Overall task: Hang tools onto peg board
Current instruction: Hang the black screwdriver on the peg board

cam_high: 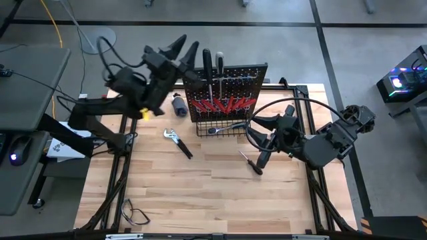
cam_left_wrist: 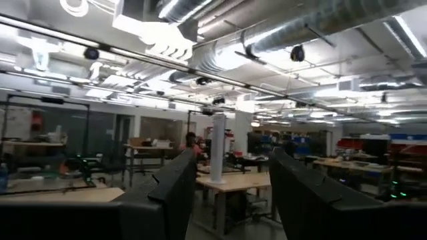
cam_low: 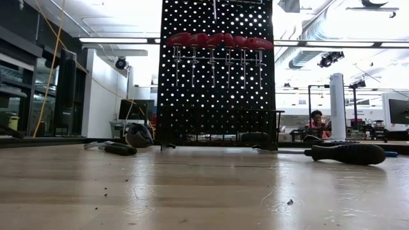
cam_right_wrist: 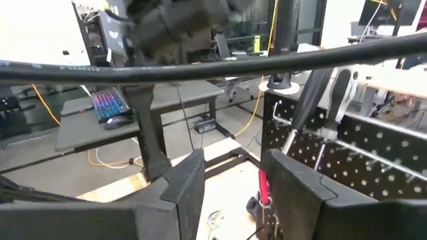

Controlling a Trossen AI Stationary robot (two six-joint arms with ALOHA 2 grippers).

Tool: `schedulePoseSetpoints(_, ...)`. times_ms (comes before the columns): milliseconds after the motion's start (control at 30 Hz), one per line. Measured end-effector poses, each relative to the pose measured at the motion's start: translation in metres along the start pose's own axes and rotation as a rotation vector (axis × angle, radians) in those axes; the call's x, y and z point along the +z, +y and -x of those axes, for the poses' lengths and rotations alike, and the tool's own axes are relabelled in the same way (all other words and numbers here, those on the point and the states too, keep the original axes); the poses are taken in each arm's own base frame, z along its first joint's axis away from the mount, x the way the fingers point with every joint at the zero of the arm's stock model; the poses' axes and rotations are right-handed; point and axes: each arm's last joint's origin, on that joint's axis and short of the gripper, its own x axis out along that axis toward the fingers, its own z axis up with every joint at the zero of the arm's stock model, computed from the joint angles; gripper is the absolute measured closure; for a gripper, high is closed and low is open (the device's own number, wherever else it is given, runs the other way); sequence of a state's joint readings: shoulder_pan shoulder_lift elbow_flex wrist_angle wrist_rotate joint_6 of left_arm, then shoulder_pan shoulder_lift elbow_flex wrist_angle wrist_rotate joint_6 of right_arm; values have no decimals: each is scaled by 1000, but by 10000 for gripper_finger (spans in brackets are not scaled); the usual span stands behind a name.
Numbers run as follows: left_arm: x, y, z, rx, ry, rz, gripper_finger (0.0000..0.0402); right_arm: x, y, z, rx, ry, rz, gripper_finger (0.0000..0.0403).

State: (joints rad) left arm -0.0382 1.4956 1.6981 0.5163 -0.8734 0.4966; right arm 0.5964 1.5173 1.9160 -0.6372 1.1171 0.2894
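Left pincer open, empty, above upright peg board, right pincer also open, empty.

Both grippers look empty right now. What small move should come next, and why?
Probably lower the right gripper toward the black-handled screwdriver lying on the table just beside it. Both it and the left gripper stand open and empty, and that tool is the nearest one not yet on the peg board.

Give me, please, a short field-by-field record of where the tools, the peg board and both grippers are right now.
peg board: upright at the table's far edge
hung: red-handled screwdrivers in a row
basket: holds a silver tool
on table: pliers, black-handled screwdriver
left gripper: open, empty, raised beside the board
right gripper: open, empty, near the basket
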Motion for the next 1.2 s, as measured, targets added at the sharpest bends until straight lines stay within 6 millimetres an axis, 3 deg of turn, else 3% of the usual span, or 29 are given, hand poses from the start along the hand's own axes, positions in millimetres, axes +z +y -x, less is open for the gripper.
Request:
schedulePoseSetpoints(133,17,3,25,-116,86,-20,229,-11,-2,0,47,88,-78,252)
schedulePoseSetpoints(267,23,9,59,-312,263,7,229,-41,-3,2,144,424,-228,252)
schedulePoseSetpoints(467,24,34,101,-491,581,235,229,-115,21,1,-64,961,-152,252)
schedulePoseSetpoints(533,22,41,110,-501,662,251,229,-141,32,-3,-146,1096,-57,252)
schedulePoseSetpoints(667,14,45,123,-477,776,230,229,-207,56,-20,-150,1285,50,252)
schedulePoseSetpoints(833,7,37,128,-476,817,206,229,-272,45,-24,-290,1472,64,252)
schedulePoseSetpoints(933,4,31,128,-494,823,200,229,-274,25,-32,-350,1471,-26,252)
schedulePoseSetpoints(1100,4,30,129,-528,839,213,229,-278,-5,-55,-212,1425,-213,252)
schedulePoseSetpoints(1200,5,29,129,-535,836,227,229,-283,-28,-62,-210,1433,-228,251)
